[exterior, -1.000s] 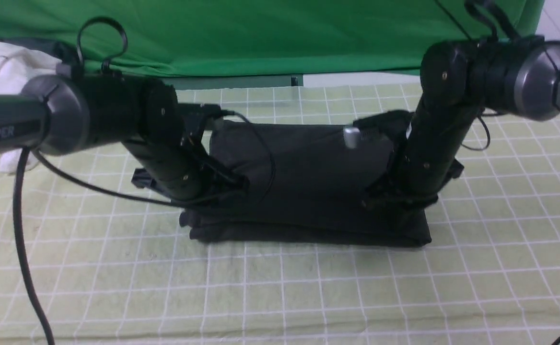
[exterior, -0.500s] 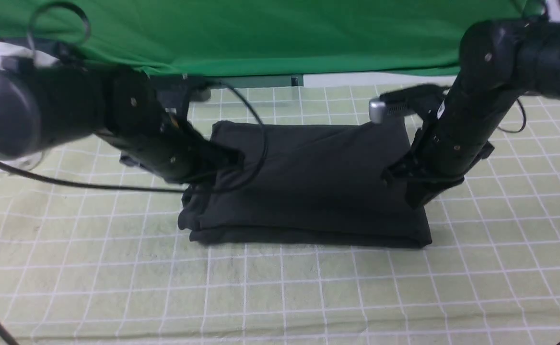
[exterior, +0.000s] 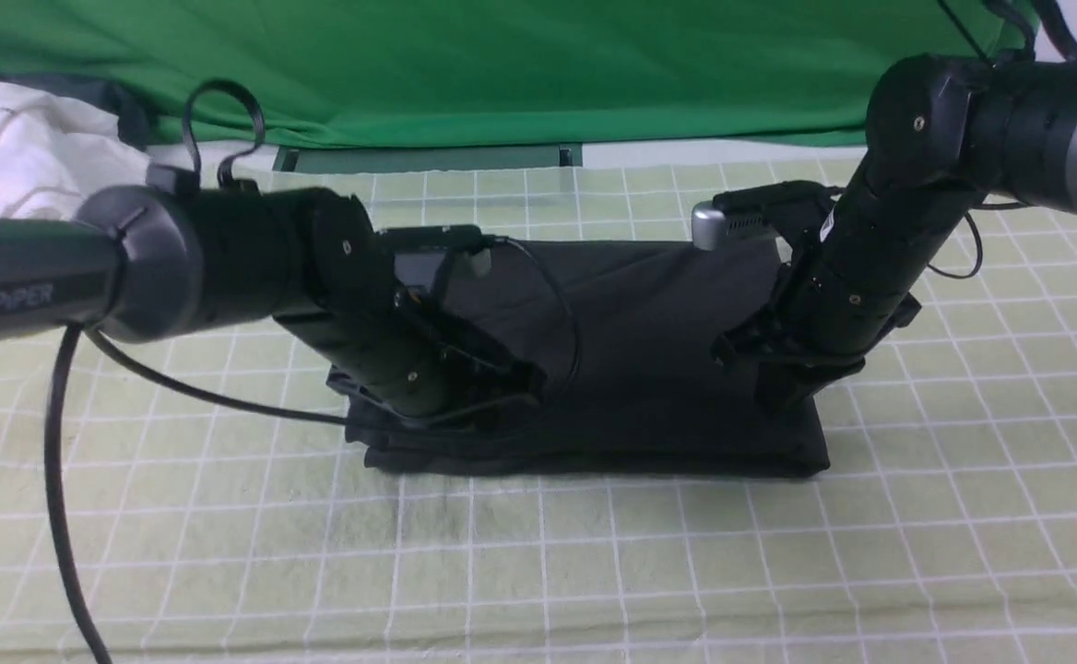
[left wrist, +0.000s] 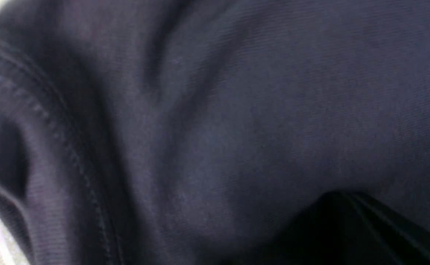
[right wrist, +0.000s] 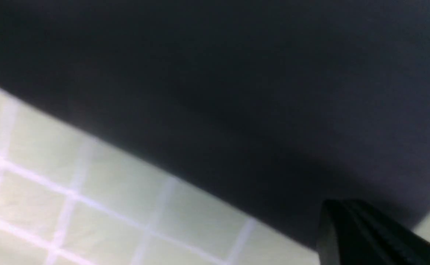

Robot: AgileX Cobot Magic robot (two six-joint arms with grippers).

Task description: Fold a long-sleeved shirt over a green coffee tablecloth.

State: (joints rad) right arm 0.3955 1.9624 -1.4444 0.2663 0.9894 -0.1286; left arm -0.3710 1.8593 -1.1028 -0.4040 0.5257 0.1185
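The long-sleeved shirt [exterior: 640, 323] lies folded into a black rectangle in the middle of the green coffee tablecloth [exterior: 538, 553]. No print or label shows. My left gripper [exterior: 515, 383] is shut and presses down on the shirt's left front part. My right gripper [exterior: 774, 392] is shut and hovers just above the shirt near its right front corner. The left wrist view is filled with dark knit shirt [left wrist: 237, 110] and a stitched hem, with the left gripper [left wrist: 342, 206] tip against it. In the right wrist view, the right gripper [right wrist: 344, 217] is just above the shirt [right wrist: 237, 92] beside its edge on the tablecloth [right wrist: 108, 191].
A white garment [exterior: 13, 157] lies at the far left corner. The plain bright green backdrop [exterior: 502, 65] hangs along the back. The left arm's black cable [exterior: 50, 480] dangles over the near left of the cloth.
The left arm swung right and down from the shirt's left edge onto its left front part. The right arm dropped a little and shifted left. The shirt stays folded in place.
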